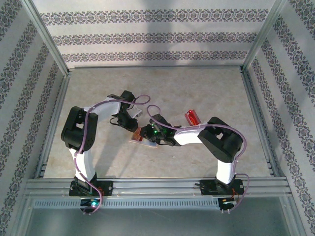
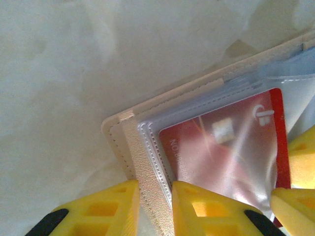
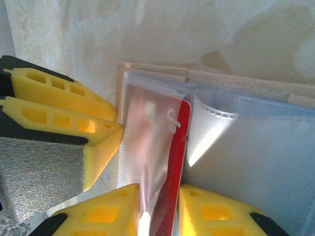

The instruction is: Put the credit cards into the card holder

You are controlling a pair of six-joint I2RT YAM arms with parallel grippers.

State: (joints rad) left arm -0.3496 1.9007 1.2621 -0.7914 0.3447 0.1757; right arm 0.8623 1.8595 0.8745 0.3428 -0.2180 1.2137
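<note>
Robot lab cell, aluminium frame (image 1: 157,184), wallpapered panel walls (image 1: 157,34)

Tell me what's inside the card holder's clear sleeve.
A red credit card sits in the card holder's clear sleeve, chip visible. Yellow fingers cover its near edge; anything beneath it is hidden.

Overhead view: even, diffuse light from above. The table (image 1: 197,93) reads pale and slightly washed out, with soft shadows near its middle and a dimmer grey band along the bottom of the frame; fine detail at the centre is coarse. Left wrist view: bright, hazy and soft-focused. Glare streaks the clear sleeve (image 2: 295,93) of the card holder (image 2: 129,142) over the red card (image 2: 197,152), and the yellow fingers (image 2: 113,206) at the bottom edge are blurred. Right wrist view: light falls from the upper right, leaving a white highlight on the sleeve and shadow at the far left.
</note>
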